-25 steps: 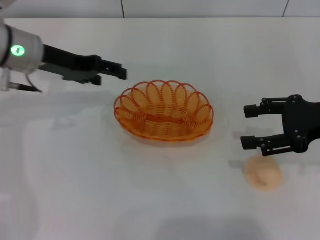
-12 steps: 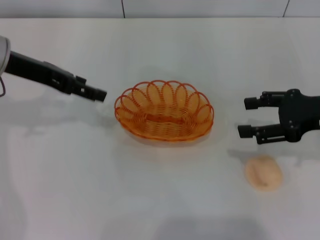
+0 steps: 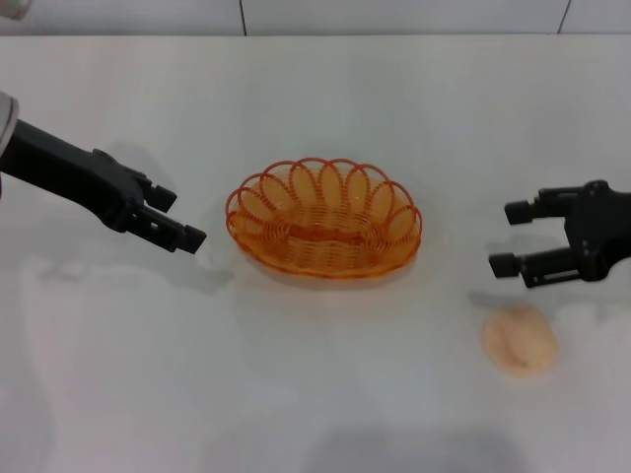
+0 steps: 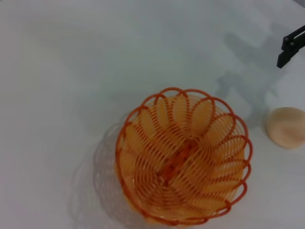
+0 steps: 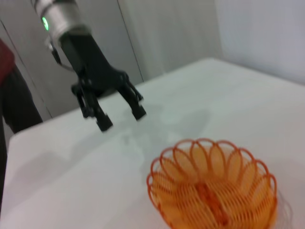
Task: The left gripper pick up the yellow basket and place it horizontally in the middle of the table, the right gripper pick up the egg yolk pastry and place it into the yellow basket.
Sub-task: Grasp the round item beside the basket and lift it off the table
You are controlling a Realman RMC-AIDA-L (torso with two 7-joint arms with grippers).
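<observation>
Basket: we see the yellow basket (image 3: 323,219) standing upright on the bench (image 3: 325,394), a little above the centre of the head view, its long side running left to right; nothing lies in it.
Pastry: the egg yolk pastry (image 3: 519,339) lies on the bench in the lower right of the head view, well apart from the basket.
Left hand: the left hand (image 3: 170,221) hangs at the left of the head view, just beside the basket's left rim without touching it; we see its two fingers spread apart and holding nothing.
Right hand: the right hand (image 3: 513,237) hovers at the right edge of the head view, just above the pastry in the frame and clear of it; its fingers stand wide apart, empty, pointing toward the basket.
Wrist views: in the left wrist view we look down into the basket (image 4: 183,155), with the pastry (image 4: 286,127) at the right edge; in the right wrist view we see the basket (image 5: 213,188) at lower right and the left hand (image 5: 120,116) beyond it.
</observation>
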